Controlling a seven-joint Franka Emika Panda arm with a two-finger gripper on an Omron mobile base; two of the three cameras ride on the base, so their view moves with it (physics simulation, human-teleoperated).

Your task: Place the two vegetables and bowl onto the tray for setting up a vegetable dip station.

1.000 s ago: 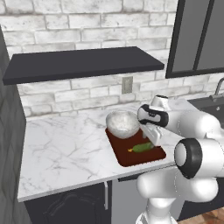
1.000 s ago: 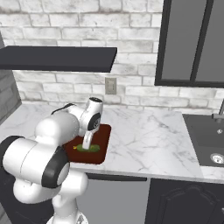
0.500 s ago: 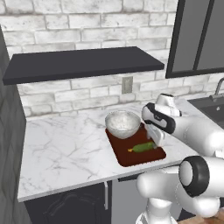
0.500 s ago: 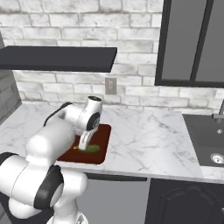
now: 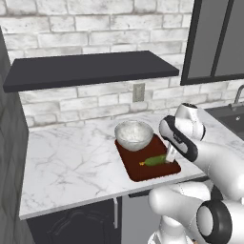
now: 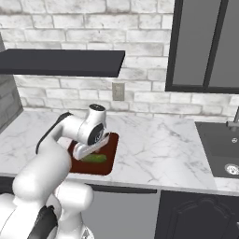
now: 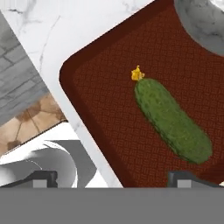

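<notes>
Marble counter (image 5: 71, 162); cucumber (image 7: 172, 120) on tray (image 7: 105, 109); pincer (image 7: 111, 177) seemingly open

Cucumber (image 7: 173, 121) flat on tray (image 7: 105, 109), beside bowl (image 7: 202, 22)

We see a cucumber (image 7: 173, 120) with a matt, finely pebbled dark-green skin and a small yellow nub at one end. It lies on a tray (image 7: 100, 109) whose dark red-brown floor shows a fine woven texture, with a smoother, slightly darker rim. The bowl (image 5: 133, 134) at the tray's far end looks like polished stone, mottled white and grey. The counter (image 5: 71, 162) reads as glossy white marble with thin grey veins. The wall (image 5: 95, 19) behind is rough, pale brick, and the shelf (image 5: 90, 69) is matt dark grey.
</notes>
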